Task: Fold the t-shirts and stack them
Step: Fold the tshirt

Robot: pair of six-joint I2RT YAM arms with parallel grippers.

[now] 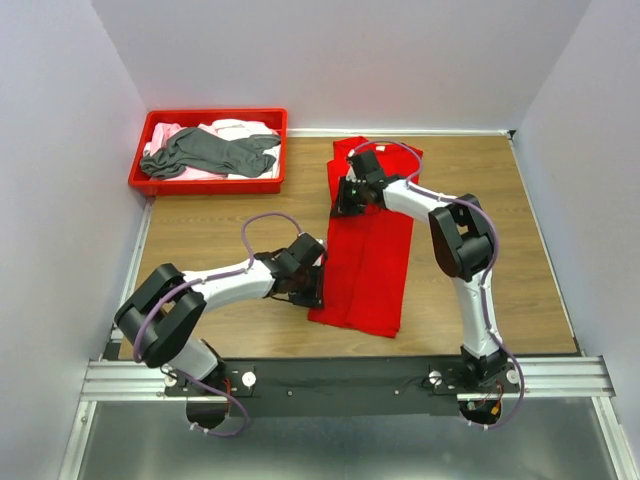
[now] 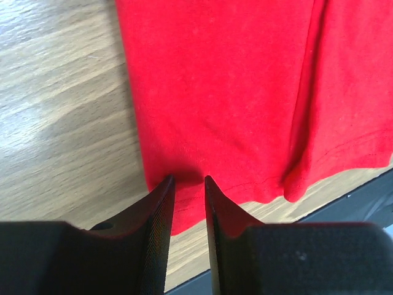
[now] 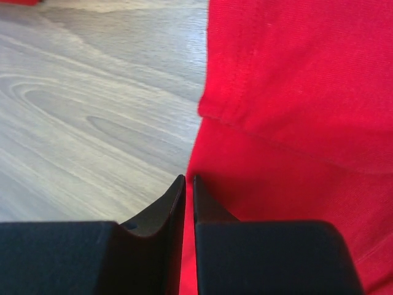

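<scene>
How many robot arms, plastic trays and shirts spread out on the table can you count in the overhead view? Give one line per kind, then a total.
Robot arms: 2 (left arm, right arm)
Plastic trays: 1 (red tray)
Shirts spread on the table: 1 (red t-shirt)
Total: 4

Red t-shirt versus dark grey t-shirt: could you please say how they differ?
The red t-shirt lies flat on the table; the dark grey t-shirt lies crumpled in the red tray. The left pincer and right pincer sit at the red t-shirt's edge; neither touches the dark grey t-shirt. Both are cloth.
</scene>
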